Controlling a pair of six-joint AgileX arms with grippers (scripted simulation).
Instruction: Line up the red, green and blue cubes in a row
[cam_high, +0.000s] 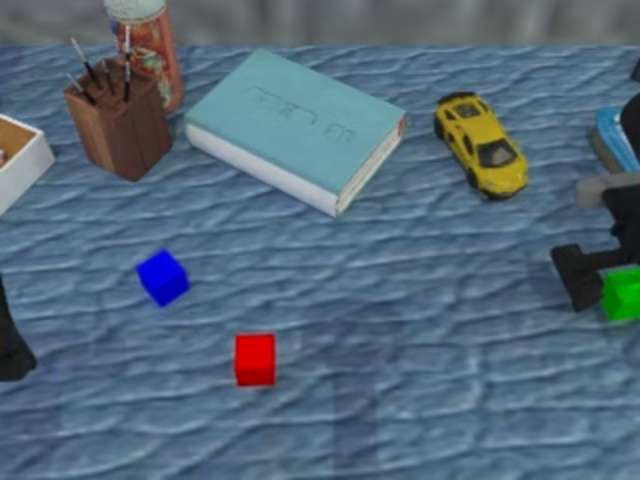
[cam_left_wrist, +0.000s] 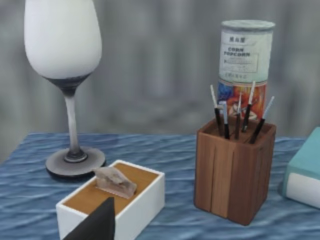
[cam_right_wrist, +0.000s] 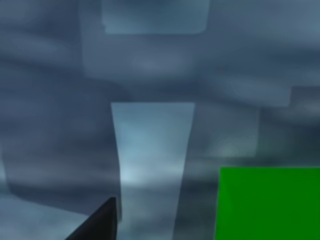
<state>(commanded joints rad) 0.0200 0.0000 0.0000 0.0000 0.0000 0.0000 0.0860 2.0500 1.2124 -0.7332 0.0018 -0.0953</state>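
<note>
The right gripper (cam_high: 600, 285) sits at the table's right edge with the green cube (cam_high: 622, 293) touching its dark finger; whether it pinches the cube I cannot tell, since the frame cuts it off. The right wrist view shows only that cube (cam_right_wrist: 267, 202) beside one fingertip (cam_right_wrist: 100, 222). The red cube (cam_high: 255, 359) and blue cube (cam_high: 163, 277) lie well to its left. The left arm (cam_high: 12, 340) is parked at the left edge; its wrist view alone shows a wine glass (cam_left_wrist: 65, 75).
</note>
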